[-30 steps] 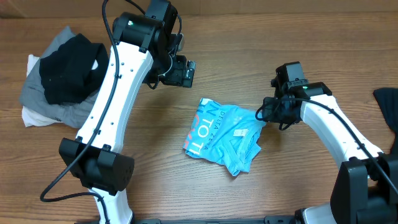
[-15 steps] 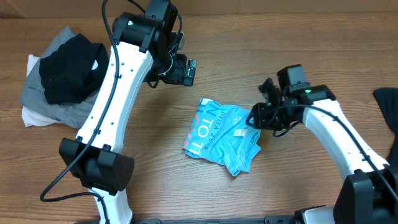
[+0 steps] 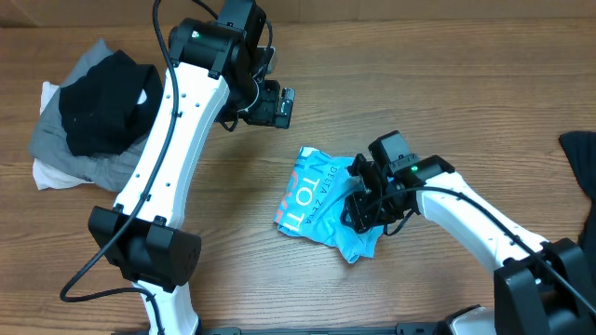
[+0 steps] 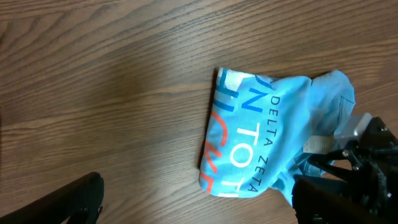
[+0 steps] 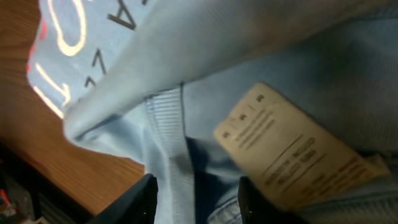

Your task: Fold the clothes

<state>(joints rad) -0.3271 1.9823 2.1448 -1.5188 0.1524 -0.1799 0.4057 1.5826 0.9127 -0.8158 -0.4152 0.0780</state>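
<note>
The light sky-blue T-shirt (image 3: 312, 200) lies crumpled at the table's centre, its white and red lettering facing up. It also shows in the left wrist view (image 4: 255, 137). My right gripper (image 3: 363, 207) is down on the shirt's right part. In the right wrist view its fingers (image 5: 196, 200) are apart with the ribbed collar seam of the shirt (image 5: 249, 56) between them, beside a tan label (image 5: 292, 149). My left gripper (image 3: 279, 107) is held up behind and left of the shirt, open and empty (image 4: 199, 208).
A pile of clothes (image 3: 93, 112), black on top of grey and white, lies at the back left. A dark garment (image 3: 582, 158) shows at the right edge. Bare wooden table (image 3: 233, 242) surrounds the shirt.
My right gripper has moved left from the shirt's right edge onto the shirt and come down on it. The left arm has not moved.
</note>
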